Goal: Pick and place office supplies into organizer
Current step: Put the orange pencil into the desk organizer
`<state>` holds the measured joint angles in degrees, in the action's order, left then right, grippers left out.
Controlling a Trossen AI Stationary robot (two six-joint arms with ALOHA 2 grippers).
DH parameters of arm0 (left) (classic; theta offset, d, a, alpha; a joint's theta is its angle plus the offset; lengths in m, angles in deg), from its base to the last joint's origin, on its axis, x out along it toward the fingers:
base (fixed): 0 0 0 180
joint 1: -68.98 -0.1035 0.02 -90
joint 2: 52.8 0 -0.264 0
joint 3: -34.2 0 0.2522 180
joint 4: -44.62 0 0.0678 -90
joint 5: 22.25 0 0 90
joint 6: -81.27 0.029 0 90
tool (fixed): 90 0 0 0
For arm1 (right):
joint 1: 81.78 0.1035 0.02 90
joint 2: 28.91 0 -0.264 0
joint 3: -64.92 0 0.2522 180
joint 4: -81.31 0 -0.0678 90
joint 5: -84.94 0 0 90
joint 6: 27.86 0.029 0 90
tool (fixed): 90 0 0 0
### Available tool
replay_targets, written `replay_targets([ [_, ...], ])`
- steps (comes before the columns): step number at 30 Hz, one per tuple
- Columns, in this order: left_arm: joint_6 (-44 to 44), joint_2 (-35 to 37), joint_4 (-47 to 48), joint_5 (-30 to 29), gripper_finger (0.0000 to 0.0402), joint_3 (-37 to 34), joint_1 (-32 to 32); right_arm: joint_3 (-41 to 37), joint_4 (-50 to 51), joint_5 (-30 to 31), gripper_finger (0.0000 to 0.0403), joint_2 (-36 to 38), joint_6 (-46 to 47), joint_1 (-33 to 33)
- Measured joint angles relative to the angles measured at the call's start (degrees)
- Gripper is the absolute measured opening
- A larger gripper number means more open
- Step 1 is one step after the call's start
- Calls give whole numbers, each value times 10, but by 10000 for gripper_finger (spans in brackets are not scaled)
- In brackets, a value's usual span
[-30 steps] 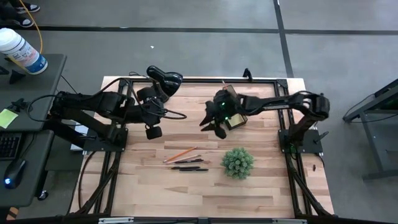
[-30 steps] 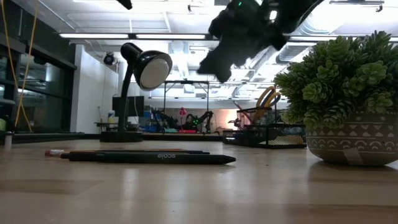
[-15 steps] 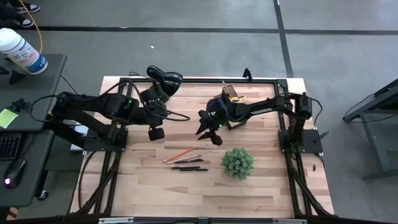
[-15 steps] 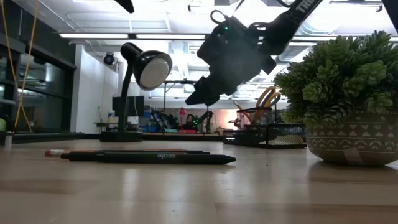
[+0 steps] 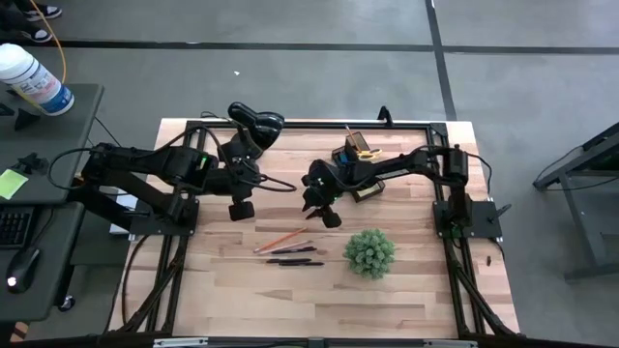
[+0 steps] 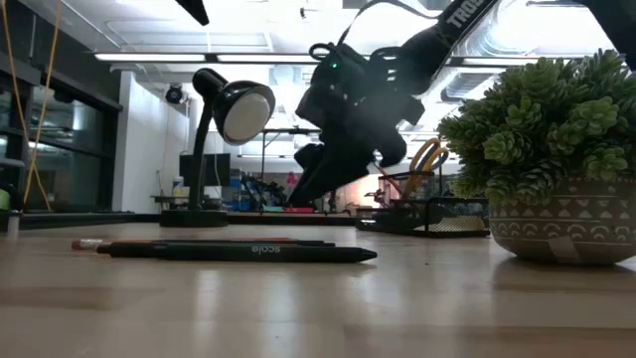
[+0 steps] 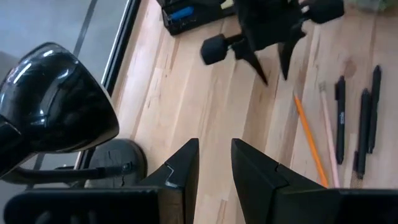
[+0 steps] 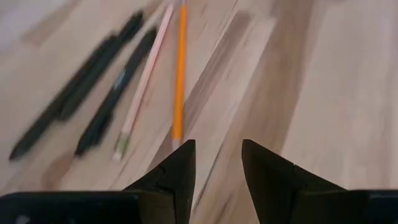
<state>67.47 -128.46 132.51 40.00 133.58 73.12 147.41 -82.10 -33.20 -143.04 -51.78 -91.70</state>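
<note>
The table (image 5: 406, 280) is pale, smooth planked wood with visible grain, the lamp (image 7: 50, 112) shade glossy black, the pens (image 8: 93, 74) matt black plastic, the pencils (image 8: 180, 68) painted wood, and the pincer fingers (image 8: 177, 171) matt black.

A light wooden table (image 5: 406, 290) carries a black domed desk lamp (image 5: 255, 122) at the back, a black organizer (image 5: 360, 164) holding yellow-handled scissors (image 5: 364, 151), a potted green plant (image 5: 369, 252), and an orange and a pink pencil beside black pens (image 5: 295, 255).

pencils (image 5: 282, 238), pens (image 5: 293, 255): flat mid-table | organizer (image 5: 360, 169): upright, scissors (image 5: 365, 152) inside
</note>
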Motion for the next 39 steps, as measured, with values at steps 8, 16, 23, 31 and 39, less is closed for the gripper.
replay_targets([
  [8,0,0,-6,-34,83,0,0,0,-4,6,117,-12,-19,23],
  [16,0,0,-8,-34,83,0,0,0,-13,26,114,-12,-23,47],
  [23,0,0,-12,-35,83,0,0,0,-26,47,114,-23,-21,48],
  [31,0,0,-12,-41,83,0,0,0,-18,46,114,-37,-21,55],
  [39,0,0,-12,-52,83,0,0,0,-26,48,114,-41,-21,56],
])
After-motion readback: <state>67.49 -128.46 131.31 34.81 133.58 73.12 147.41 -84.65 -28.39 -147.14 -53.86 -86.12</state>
